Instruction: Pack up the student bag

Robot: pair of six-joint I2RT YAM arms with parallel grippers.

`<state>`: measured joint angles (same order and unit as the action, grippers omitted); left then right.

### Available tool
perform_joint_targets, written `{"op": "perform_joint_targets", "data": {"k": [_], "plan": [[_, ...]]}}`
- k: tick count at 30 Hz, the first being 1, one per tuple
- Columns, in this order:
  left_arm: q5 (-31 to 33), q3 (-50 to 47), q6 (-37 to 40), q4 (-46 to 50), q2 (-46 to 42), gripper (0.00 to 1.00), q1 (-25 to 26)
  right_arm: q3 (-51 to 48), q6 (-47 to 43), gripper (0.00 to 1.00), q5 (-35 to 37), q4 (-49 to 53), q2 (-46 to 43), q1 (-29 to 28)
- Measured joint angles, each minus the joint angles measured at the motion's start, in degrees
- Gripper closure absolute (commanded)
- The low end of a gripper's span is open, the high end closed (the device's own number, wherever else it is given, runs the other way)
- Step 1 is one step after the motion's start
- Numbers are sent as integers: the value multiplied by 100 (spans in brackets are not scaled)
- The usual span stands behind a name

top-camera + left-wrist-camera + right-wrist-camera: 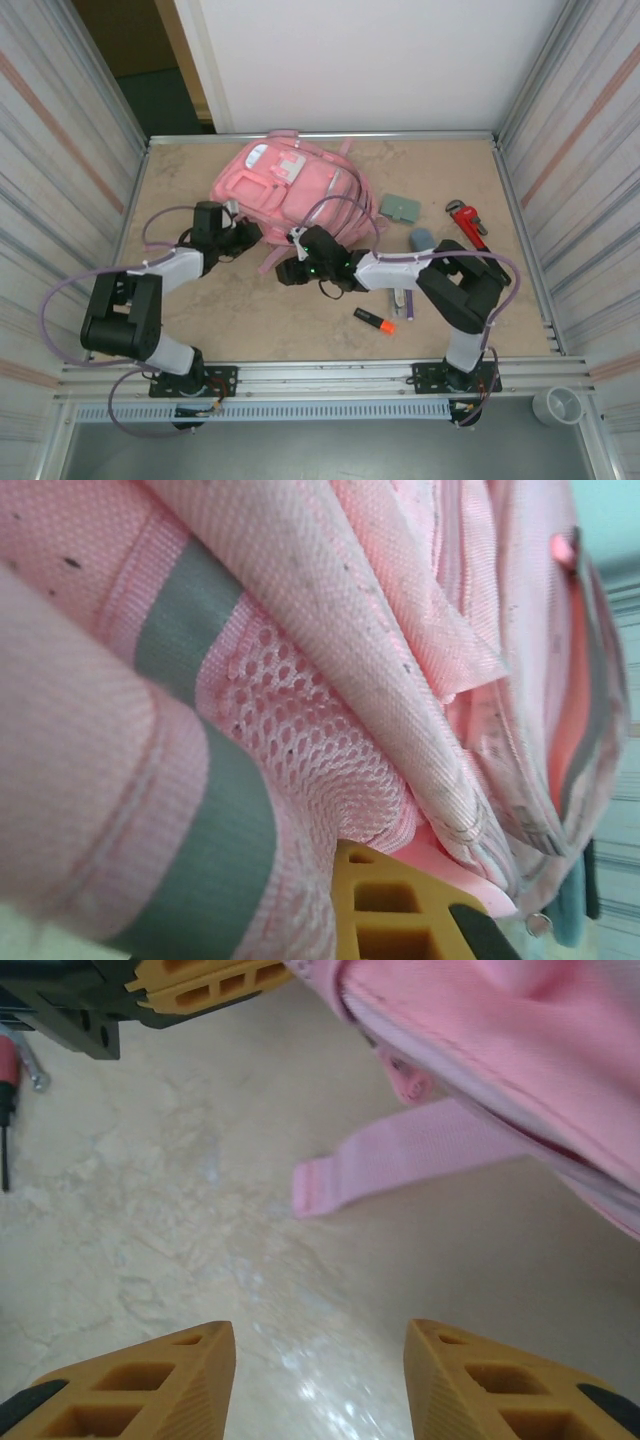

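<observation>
Top external: student bag [290,185] is lying flat toward the far middle of the tabletop [250,320], front pockets facing up. Left tool [240,232] is sitting against the bag's near-left edge. Right tool [297,250] is reaching in at the near edge, just beside a loose pink strap [268,262]. Off to the right are lying a green pouch [402,208], a red pipe wrench [467,220], a grey-blue object [422,240] and an orange highlighter [375,321].

Left wrist: this view is giving the close detail the overhead one is lacking. Pink weave, grey stripes and a mesh panel [300,740] are crowding the lens. One yellow finger [385,910] is showing at the bottom, with a fold of bag fabric pressing right onto it. Left tool is closed tight, pinching that fold.

Right wrist: both yellow fingers [150,1380] are standing spread over bare tabletop, nothing between them. The strap [400,1160] is trailing out from the bag's edge [520,1050] ahead of them, not touching. The left tool [170,985] is showing at the top left of this view, at the bag's edge
</observation>
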<state>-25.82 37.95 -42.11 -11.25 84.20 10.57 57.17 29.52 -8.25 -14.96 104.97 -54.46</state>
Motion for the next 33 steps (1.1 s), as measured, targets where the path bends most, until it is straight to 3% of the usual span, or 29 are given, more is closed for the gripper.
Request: {"op": "perform_joint_targets", "data": {"k": [3,10,24,33], "plan": [[-144,0,-138,125,-87,100,0,223,7,61,13,-264,264,-24],[-354,2,-367,332,-87,100,0,503,-42,68,931,-654,645,-219],[-507,9,-581,330,-87,100,-13,675,-470,64,2135,-1051,1305,-481],[-588,17,-597,310,-87,100,-46,988,-907,79,2573,-1252,1781,-479]]}}
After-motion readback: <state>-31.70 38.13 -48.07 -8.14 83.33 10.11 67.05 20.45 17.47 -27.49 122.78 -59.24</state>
